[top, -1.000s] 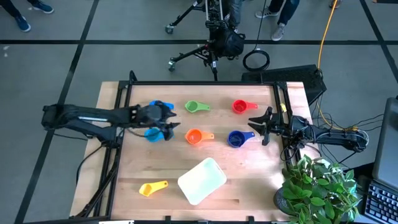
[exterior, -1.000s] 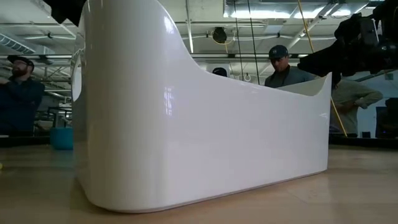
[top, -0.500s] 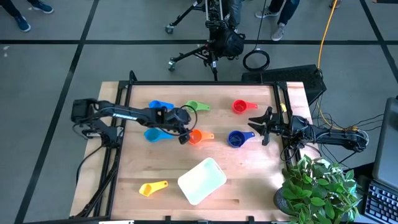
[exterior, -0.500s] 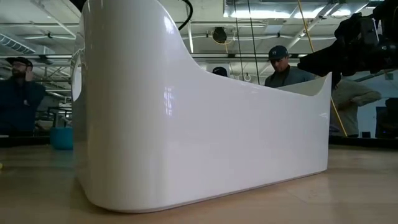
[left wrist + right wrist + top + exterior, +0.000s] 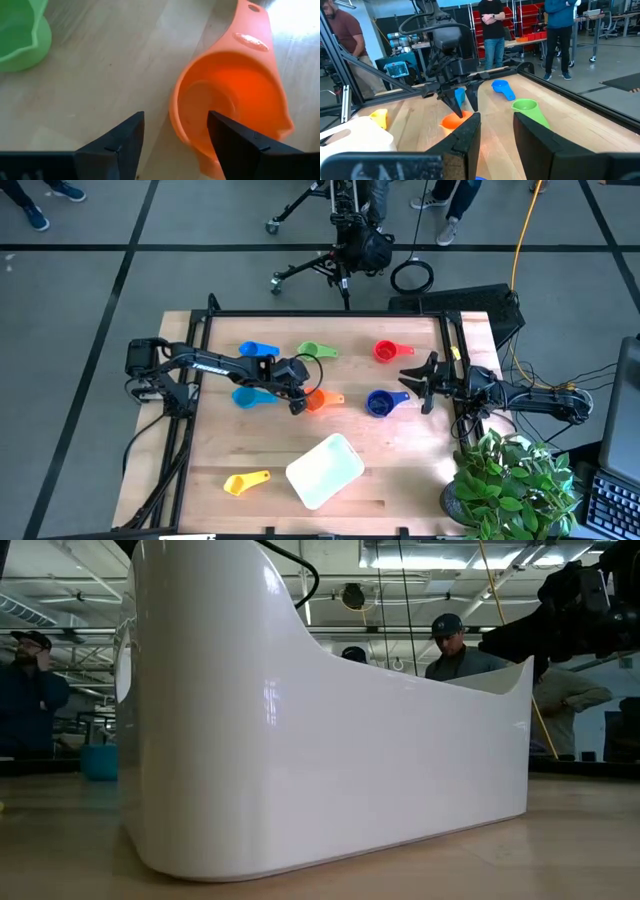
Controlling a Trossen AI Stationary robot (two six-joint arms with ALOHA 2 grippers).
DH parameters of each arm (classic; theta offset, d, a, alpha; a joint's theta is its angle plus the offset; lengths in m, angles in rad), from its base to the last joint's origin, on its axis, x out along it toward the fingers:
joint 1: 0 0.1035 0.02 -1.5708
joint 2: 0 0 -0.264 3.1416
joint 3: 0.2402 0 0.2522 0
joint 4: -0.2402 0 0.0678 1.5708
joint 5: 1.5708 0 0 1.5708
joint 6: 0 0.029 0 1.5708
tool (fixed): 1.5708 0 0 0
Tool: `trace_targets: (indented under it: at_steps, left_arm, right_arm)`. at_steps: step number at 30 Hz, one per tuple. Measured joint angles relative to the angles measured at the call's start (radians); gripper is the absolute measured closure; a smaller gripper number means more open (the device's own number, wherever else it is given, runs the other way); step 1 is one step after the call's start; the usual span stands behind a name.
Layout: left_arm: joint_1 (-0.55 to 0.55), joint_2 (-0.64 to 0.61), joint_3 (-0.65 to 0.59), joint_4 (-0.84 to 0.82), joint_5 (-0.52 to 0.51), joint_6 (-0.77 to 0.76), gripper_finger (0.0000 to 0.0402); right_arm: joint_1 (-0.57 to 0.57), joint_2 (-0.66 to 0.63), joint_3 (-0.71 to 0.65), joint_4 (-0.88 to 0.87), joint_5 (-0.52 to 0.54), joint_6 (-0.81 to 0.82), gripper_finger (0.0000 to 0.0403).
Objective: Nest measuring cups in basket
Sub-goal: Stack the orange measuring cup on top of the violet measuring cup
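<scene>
Left end effector (image 5: 299,400) sits over the orange cup (image 5: 235,107) at mid-desk (image 5: 400,470), fingers spread astride its rim, one inside, one outside; right end effector (image 5: 415,382) waits spread beside the dark blue cup (image 5: 379,403); basket (image 5: 325,470) near the front edge; legible writing on the left arm: 'TROSSEN'
</scene>
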Motion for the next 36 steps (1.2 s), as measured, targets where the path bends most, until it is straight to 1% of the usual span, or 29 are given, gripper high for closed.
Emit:
trace_targets:
  at_steps: [3,10,11,12,16,22,26,28,31,36]
  left_arm:
    - [0.003,0.000,0.000,0.000,-0.003,-0.015,0.0235]
    - [0.005,0.000,0.000,-0.007,-0.002,-0.015,0.0368]
    - [0.005,0.000,0.000,-0.007,0.004,-0.014,0.0383]
    - [0.005,0.000,0.000,-0.006,0.007,-0.013,0.0389]
    - [0.006,-0.001,0.000,-0.006,0.003,-0.019,0.0386]
    - [0.023,-0.011,0.002,-0.002,-0.007,-0.067,0.0395]
    - [0.043,-0.028,0.026,-0.040,-0.009,-0.099,0.0396]
    - [0.052,-0.029,0.056,-0.051,-0.009,-0.110,0.0396]
    - [0.064,-0.027,0.113,-0.135,-0.009,-0.125,0.0396]
    - [0.079,-0.028,0.217,-0.225,-0.009,-0.134,0.0396]
  right_arm:
    - [0.000,0.000,0.000,0.000,0.000,0.000,0.0293]
    - [0.000,0.000,0.000,0.000,0.000,0.000,0.0293]
    - [0.000,0.000,0.000,0.000,0.000,0.000,0.0293]
    - [0.000,0.000,0.000,0.000,-0.001,0.000,0.0293]
    - [0.000,0.000,0.000,0.000,0.000,0.000,0.0293]
    - [0.000,0.002,0.001,0.008,-0.001,0.017,0.0293]
    - [0.000,0.044,0.039,0.001,-0.001,0.015,0.0293]
    - [0.000,0.088,0.076,-0.008,-0.001,-0.004,0.0293]
    - [0.000,0.186,0.144,-0.028,-0.001,-0.055,0.0287]
    - [0.000,0.400,0.270,-0.084,0.004,-0.151,0.0261]
